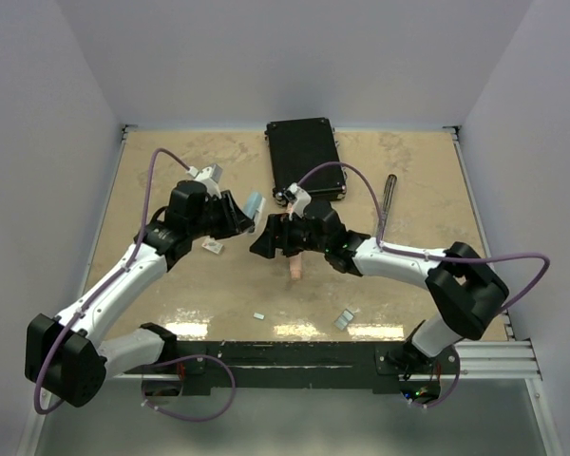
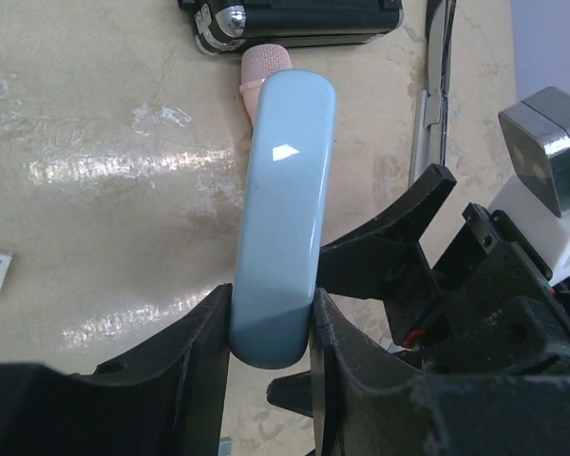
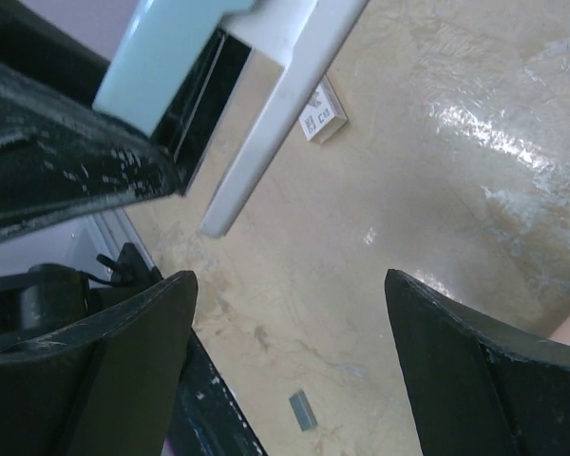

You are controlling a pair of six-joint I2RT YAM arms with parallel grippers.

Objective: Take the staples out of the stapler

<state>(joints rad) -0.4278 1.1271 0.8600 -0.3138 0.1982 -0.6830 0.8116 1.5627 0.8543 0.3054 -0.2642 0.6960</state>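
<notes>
Tan, stone-patterned table (image 1: 171, 180), with the black case (image 1: 304, 157) at its far edge as the reference.

The pale blue stapler (image 1: 254, 203) is held clear of the table, just in front of the case's near-left corner. The left gripper (image 2: 271, 318) is clamped on one end of it, one finger on each flat side. The right gripper (image 3: 290, 285), in front of the case, has its fingers spread wide with nothing between them. A pink handle (image 1: 294, 268) lies beneath it. A white card (image 1: 212, 245) lies to the case's front-left. Two staples (image 1: 344, 320) (image 1: 259, 315) lie well in front of the case.

Risk: the stapler is held by one end only. A push from the nearby right finger could pivot it in the grip or let it slip out. Any staples that fall out could scatter.

Orientation: the stapler's long axis runs straight out from the left gripper, with the rounded free end towards the case. A white arm hangs open from it, slanting down towards the table.
</notes>
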